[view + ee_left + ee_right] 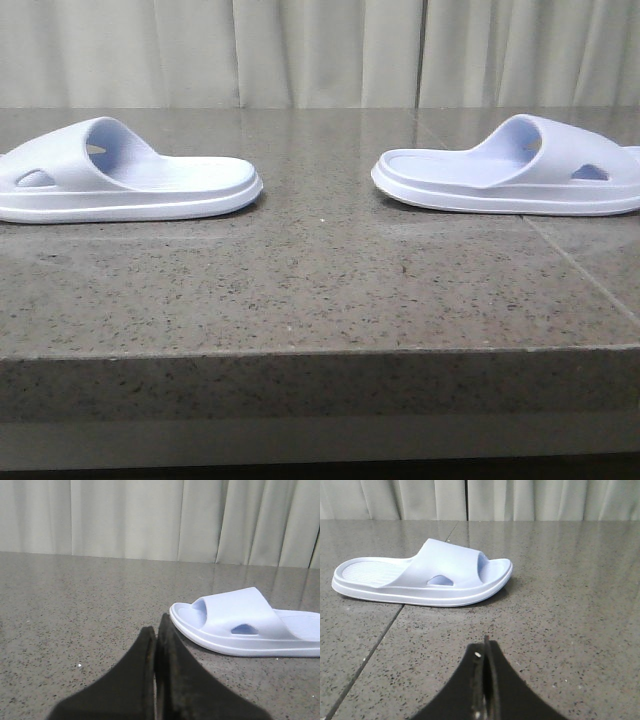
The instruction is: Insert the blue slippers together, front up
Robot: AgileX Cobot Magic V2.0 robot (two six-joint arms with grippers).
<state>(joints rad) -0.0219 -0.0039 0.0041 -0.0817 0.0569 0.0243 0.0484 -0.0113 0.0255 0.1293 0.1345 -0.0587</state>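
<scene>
Two pale lavender-blue slippers lie flat on the grey stone table, sole down, heels toward each other with a wide gap between them. The left slipper (120,175) has its strap at the left; the right slipper (515,170) has its strap at the right. Neither gripper shows in the front view. In the left wrist view my left gripper (156,630) is shut and empty, low over the table, just short of the left slipper's (245,622) toe end. In the right wrist view my right gripper (486,642) is shut and empty, a short way before the right slipper (430,575).
The speckled grey stone table (320,290) has its front edge near the camera. A tile seam (580,270) runs under the right slipper toward the front. Pale curtains (320,50) hang behind the table.
</scene>
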